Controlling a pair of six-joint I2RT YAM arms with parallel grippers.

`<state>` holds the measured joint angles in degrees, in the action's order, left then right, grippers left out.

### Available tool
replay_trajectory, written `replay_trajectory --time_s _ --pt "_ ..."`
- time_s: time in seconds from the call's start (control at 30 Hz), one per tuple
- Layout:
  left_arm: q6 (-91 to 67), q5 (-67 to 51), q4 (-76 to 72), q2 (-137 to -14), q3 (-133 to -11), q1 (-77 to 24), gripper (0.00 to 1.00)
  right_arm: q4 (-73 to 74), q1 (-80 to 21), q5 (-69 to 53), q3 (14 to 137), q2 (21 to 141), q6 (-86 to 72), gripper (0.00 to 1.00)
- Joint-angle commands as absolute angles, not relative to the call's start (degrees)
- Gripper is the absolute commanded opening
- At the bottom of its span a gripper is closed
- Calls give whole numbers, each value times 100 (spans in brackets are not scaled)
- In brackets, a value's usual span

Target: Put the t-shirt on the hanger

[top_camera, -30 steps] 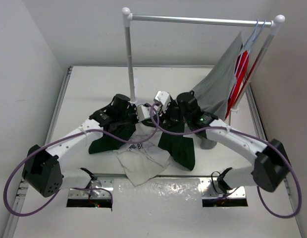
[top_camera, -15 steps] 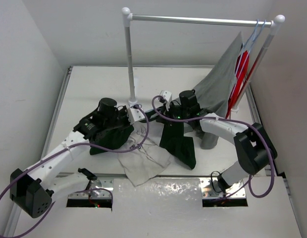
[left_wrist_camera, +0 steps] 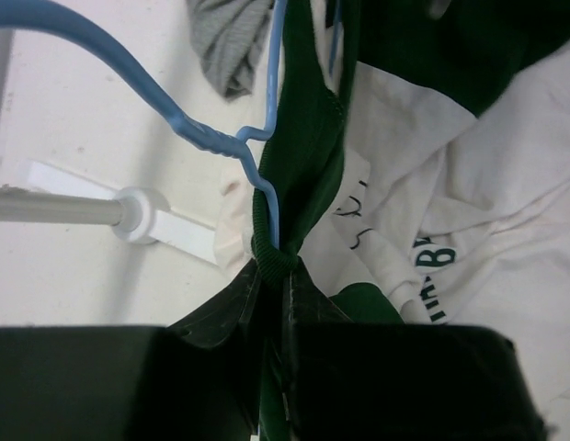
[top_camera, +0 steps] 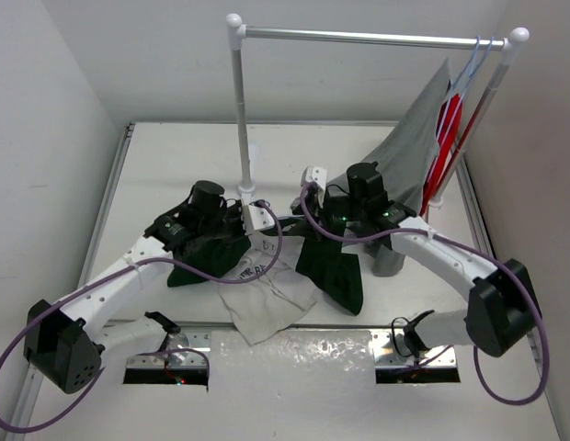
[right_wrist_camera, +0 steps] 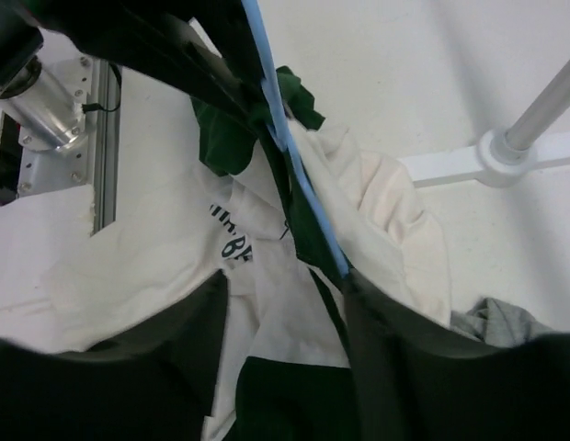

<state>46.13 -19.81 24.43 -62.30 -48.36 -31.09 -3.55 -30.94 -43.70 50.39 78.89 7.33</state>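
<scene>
Left gripper (left_wrist_camera: 271,276): clamped on t-shirt (left_wrist_camera: 469,175) collar, beside hanger (left_wrist_camera: 211,138) wire.
Right gripper (right_wrist_camera: 285,285): jaws apart over cloth; grip cannot be told.
Change: right elbow swung outward since half a second ago.
t-shirt: crumpled on table (top_camera: 175,165); white cloth, green ribbed collar.
hanger: thin blue wire, twisted neck.

The rail (top_camera: 359,38) is a bright bare metal tube with glossy white plastic end knobs. Below it, the bench (top_camera: 175,156) is smooth matt white. In front of the rail's left post, the t-shirt (top_camera: 267,294) is soft, creased, matt knit cloth with a ribbed green collar. The hanger (left_wrist_camera: 211,142) is thin wire under a smooth, faintly glossy light-blue coat, twisted at its neck. The left claw (left_wrist_camera: 269,294) looks like matt black plastic. At the rail's right end, the grey shirt (top_camera: 404,161) is matt, flecked knit.
</scene>
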Motion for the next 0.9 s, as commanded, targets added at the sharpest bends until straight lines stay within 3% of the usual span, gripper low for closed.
replay_trajectory --time_s 0.0,0.03,0.13,0.43,0.57,0.6,0.67,0.77,0.8,0.87 --pt "4974 -2478 2706 -6293 -5133 -3182 0 -79 -3111 -4448 5274 7436 1256 56" --pt "5001 -2539 2733 -6293 -5150 -3173 0 -140 -3103 -4212 5230 7453 1318 63" --pt "4984 -2654 2742 -6284 -5185 -3173 0 489 -3111 -4105 5596 7907 1642 67" --pt "4896 -2575 2698 -6258 -5212 -3173 0 564 -3103 -4518 6030 8850 1539 64" --pt "4843 -2540 2628 -6284 -5203 -3173 0 325 -3103 -4509 5933 8938 1336 39" --pt "4808 -2523 2611 -6293 -5203 -3182 0 273 -3103 -4457 5854 8904 1232 19" --pt "4703 -2444 2497 -6302 -5203 -3164 0 36 -3103 -4220 5687 8763 1082 0" --pt "4483 -2609 2443 -6302 -5273 -2788 2 -167 -3076 -3386 5275 8272 941 0" --pt "4474 -2915 2539 -6337 -5326 -2482 16 -176 -3059 -3088 5047 7975 897 0" --pt "4526 -3041 2680 -6459 -5492 -2303 19 -150 -3041 -2788 4774 7518 818 0"
